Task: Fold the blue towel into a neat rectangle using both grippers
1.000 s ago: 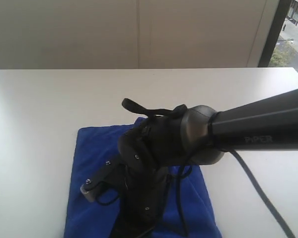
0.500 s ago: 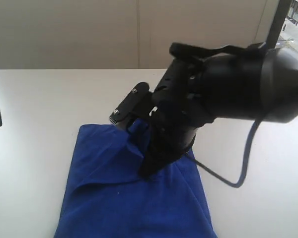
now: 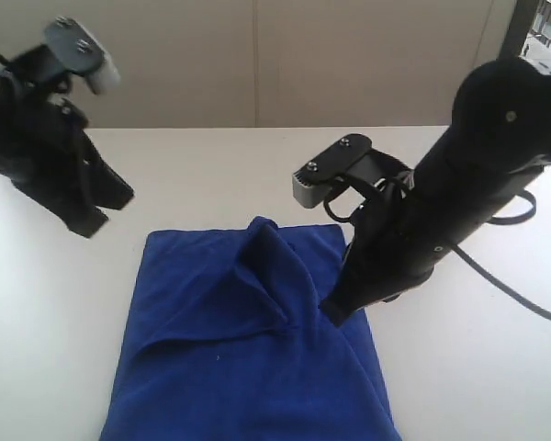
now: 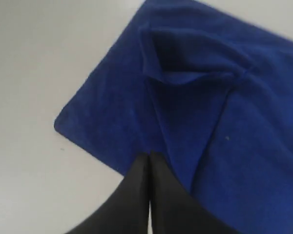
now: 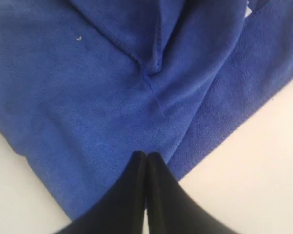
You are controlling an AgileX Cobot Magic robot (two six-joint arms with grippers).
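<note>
The blue towel [image 3: 239,349] lies folded on the white table [image 3: 211,175], with a raised ridge and creases near its far edge. In the left wrist view the blue towel [image 4: 210,97] shows a puckered fold; in the right wrist view the blue towel [image 5: 112,87] shows a seam crease. My left gripper [image 3: 92,220] hangs shut and empty above the table, left of the towel's far corner; in its own view the left gripper [image 4: 150,155] has fingers pressed together. My right gripper [image 3: 335,317] is shut and empty over the towel's right edge, as the right gripper [image 5: 146,154] shows.
A pale wall panel [image 3: 257,64] stands behind the table's far edge. A window strip [image 3: 542,37] is at the upper right. A black cable [image 3: 523,299] trails from the right arm across the table.
The right arm pulled back from over the towel toward the right, uncovering it. The left arm came into view at the upper left. The towel kept its raised ridge.
</note>
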